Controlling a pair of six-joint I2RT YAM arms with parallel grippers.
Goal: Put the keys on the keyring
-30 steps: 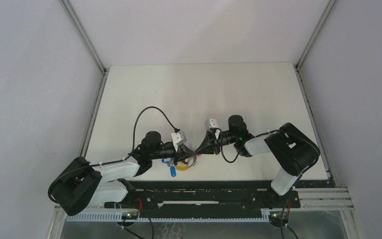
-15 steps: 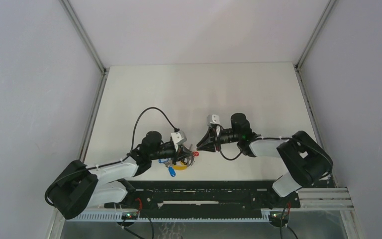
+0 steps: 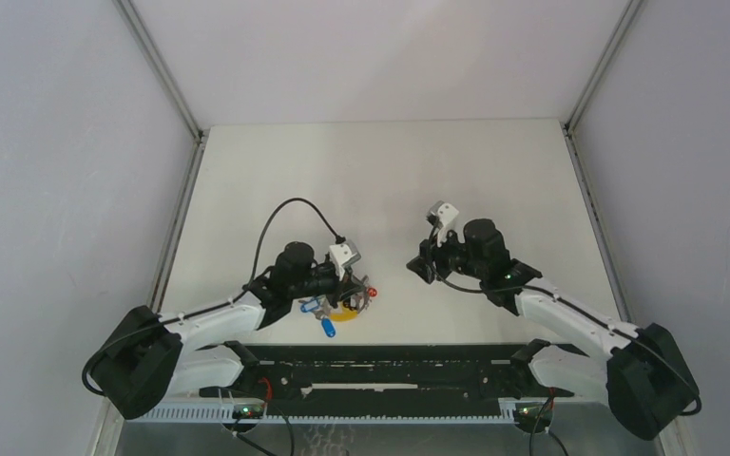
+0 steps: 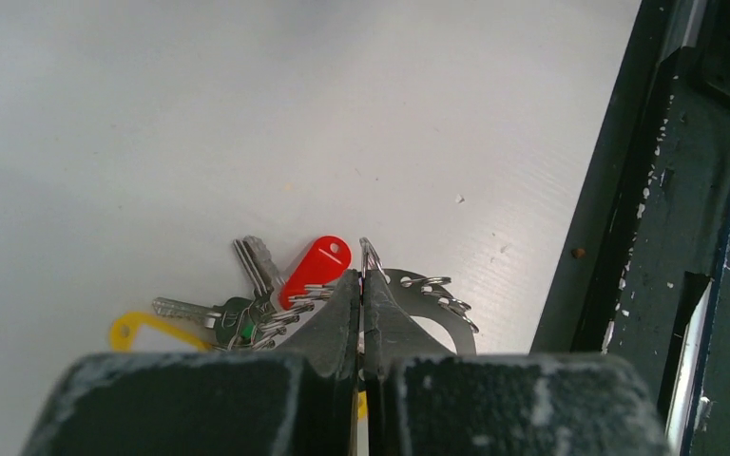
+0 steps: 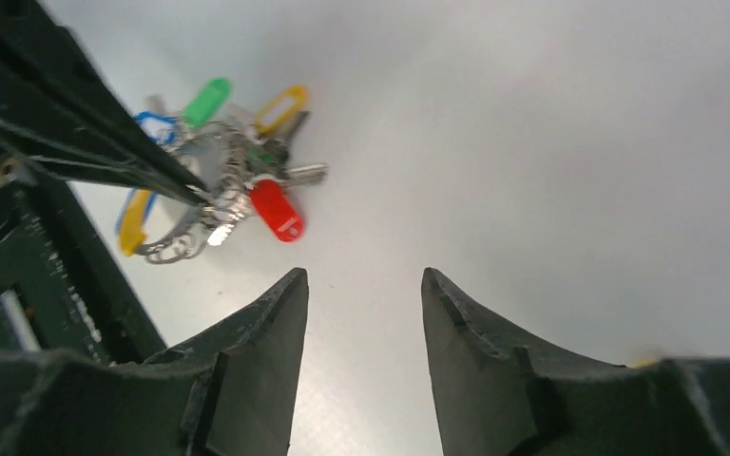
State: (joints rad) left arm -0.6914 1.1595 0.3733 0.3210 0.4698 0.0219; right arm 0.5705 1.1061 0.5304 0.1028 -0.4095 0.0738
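Left gripper [image 4: 361, 281] clamps the keyring [image 4: 439, 306] between closed fingers close to the front edge of the white table [image 3: 390, 171], the bunch splayed on the surface around the tips. The red-headed key [image 4: 316, 270] lies just beside the fingertips, its head against the cluster of small split rings. The yellow-headed key [image 4: 141, 329] sits at the far side of the bunch, and the right wrist view also shows a green-headed key [image 5: 207, 100] and a blue-headed key [image 5: 152, 123]. The right gripper [image 5: 364, 281] stands apart to the right, jaws spread and empty, pointed at the bunch. Whether the red and yellow keys are truly threaded on the ring cannot be told from these views, and a loose yellow-headed key shows in part on the table. The job looks still under way. The next move likely calls for the right gripper to fetch another key while the left keeps hold of the ring
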